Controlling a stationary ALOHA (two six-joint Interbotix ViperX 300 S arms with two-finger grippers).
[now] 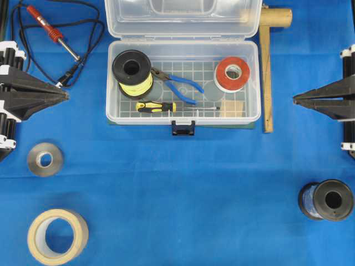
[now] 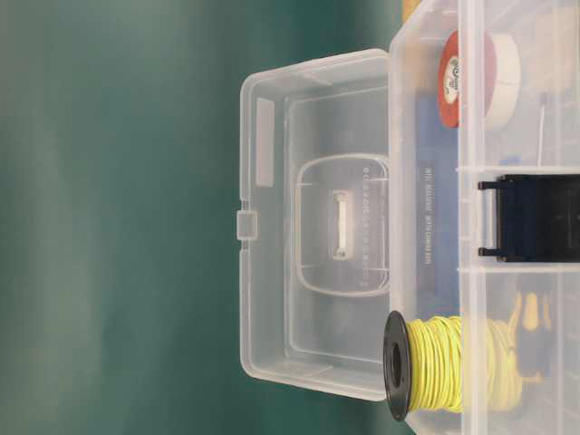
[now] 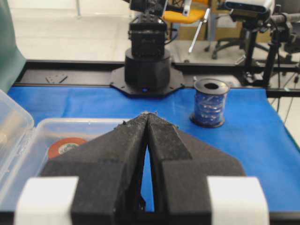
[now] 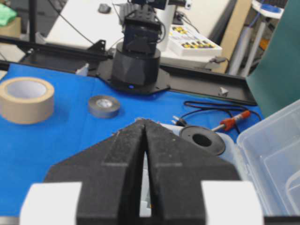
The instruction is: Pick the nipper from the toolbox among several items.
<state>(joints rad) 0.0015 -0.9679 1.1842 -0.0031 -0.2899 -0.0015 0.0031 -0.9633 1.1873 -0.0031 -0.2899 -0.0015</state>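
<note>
My left gripper point(image 1: 65, 95) sits at the left edge of the blue cloth point(image 1: 183, 188), its fingers pressed together to a point and holding nothing; my right gripper point(image 1: 295, 100) mirrors it at the right edge, pressed together and empty too; both are well apart from the toolbox point(image 1: 183, 117), with bare cloth between each tip and its side wall. The toolbox stands at the far middle of the cloth, its clear lid point(image 1: 183, 19) standing up and leaning back behind it, so the tray is open from above; the dark blue latch point(image 1: 183, 128) hangs at the middle of the near wall. A wooden mallet point(image 1: 268, 66) lies just beside the right wall; a red soldering iron point(image 1: 52, 33) and its black cord lie off the left wall.

The nipper point(image 1: 177, 83) lies flat on the grid floor near the middle of the tray, long axis running left to right and a little slanted; its dark pointed tips aim left and slightly away, touching or just beside the black spool of yellow wire point(image 1: 133, 73); the blue handles spread toward the right. The screwdriver point(image 1: 161, 107) lies just nearer me, roughly parallel; the red-and-white tape roll point(image 1: 232, 73) is off the handles' right; the wooden block point(image 1: 234, 108) sits in the near right corner.
</note>
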